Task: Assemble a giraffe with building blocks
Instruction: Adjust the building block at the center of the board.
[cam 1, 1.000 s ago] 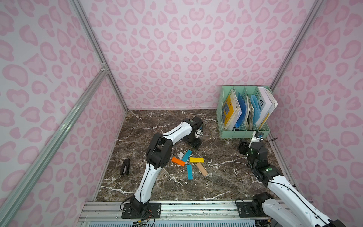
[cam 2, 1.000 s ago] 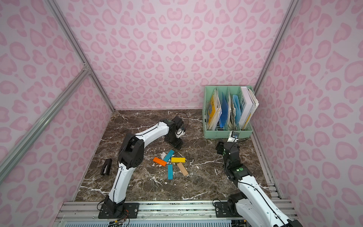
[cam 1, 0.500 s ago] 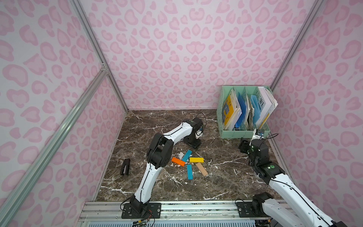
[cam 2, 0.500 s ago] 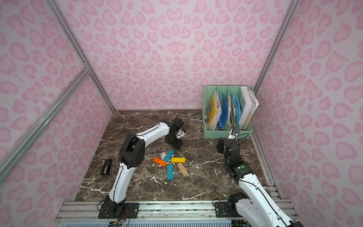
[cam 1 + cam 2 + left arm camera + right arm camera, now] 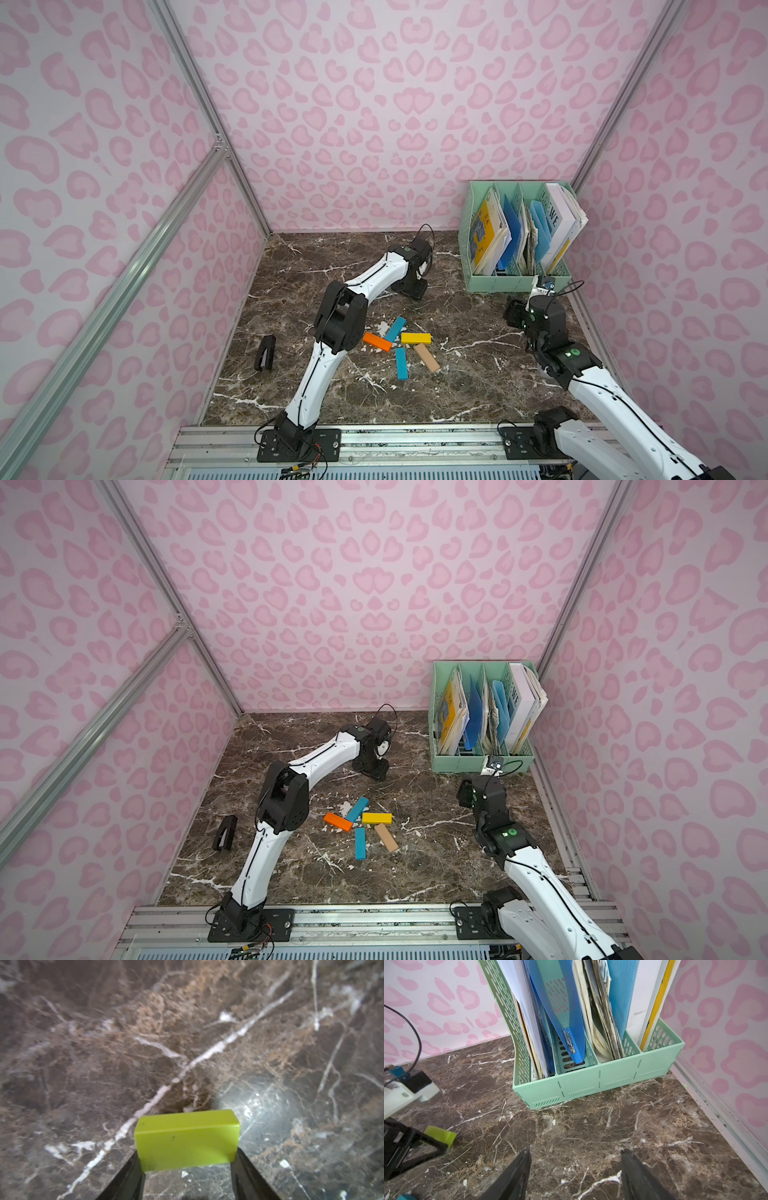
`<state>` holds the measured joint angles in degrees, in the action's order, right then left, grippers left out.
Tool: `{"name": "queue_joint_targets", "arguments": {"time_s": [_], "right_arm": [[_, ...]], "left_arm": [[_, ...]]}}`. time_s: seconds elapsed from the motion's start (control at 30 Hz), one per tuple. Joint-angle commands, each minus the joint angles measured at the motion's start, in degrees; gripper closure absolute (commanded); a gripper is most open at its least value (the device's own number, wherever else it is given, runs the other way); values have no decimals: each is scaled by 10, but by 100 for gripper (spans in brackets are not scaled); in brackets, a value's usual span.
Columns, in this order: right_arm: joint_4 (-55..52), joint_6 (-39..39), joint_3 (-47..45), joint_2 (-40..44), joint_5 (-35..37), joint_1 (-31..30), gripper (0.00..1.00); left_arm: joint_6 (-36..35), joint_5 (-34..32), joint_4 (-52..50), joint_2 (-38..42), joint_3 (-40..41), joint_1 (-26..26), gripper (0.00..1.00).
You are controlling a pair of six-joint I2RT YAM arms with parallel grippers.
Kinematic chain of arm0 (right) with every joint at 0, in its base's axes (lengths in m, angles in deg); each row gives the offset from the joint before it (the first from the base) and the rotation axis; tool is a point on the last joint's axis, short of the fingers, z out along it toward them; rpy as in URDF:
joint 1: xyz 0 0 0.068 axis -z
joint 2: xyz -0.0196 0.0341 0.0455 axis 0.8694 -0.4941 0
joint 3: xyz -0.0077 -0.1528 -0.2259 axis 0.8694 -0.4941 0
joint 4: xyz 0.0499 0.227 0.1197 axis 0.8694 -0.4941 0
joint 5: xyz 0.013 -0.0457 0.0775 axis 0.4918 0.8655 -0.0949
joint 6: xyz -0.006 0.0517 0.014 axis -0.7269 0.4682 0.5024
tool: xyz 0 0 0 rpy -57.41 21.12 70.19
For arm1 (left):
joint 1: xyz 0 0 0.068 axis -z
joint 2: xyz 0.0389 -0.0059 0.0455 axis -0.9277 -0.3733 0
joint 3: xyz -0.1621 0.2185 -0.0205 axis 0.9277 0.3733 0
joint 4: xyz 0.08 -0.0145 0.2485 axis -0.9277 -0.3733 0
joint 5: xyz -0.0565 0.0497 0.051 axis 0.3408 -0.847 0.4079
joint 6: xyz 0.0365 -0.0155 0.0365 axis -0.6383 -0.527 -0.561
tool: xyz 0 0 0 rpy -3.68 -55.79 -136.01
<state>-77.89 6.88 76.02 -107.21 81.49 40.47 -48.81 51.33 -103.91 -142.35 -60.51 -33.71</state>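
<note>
Short glossy lime-green block is clamped endwise in the left gripper, low over the marble tabletop, toward the back. The other building blocks are scattered mid-table with bare marble around them. The right gripper is held apart near the file rack.

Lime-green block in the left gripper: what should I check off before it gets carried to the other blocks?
1. lime-green block sits between the left gripper fingers, both ends touched: ok.
2. Block lifted clear of the marble table: cannot tell.
3. right gripper open, empty, facing the file rack: ok.
4. Nothing stands between the left gripper and the other blocks in both top views: ok.
5. orange block, yellow block, tan block and blue blocks laid out as a giraffe: not ok, loosely clustered.
</note>
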Motion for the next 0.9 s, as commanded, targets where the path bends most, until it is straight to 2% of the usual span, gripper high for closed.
{"name": "queue_joint_targets", "arguments": {"time_s": [0.0, 0.13, 0.23, 0.5, 0.73, 0.87], "right_arm": [[15, -4, -3, -4, -5, -1, 29], [19, -8, -6, -8, -9, 0, 29], [21, -10, -3, -14, -13, -1, 29], [18, -12, 5, -33, -25, 0, 28], [16, -8, 5, -44, -34, 0, 28], [15, -9, 2, -42, -34, 0, 28]], "left_arm": [[34, -47, -10, -19, -22, -4, 48], [61, -68, -11, -41, -45, -10, 48], [88, -60, -7, -50, -56, -19, 48], [131, -12, 5, -59, -70, -33, 47], [165, 84, 3, -63, -69, -58, 47], [186, 92, -10, -63, -69, -68, 48]]}}
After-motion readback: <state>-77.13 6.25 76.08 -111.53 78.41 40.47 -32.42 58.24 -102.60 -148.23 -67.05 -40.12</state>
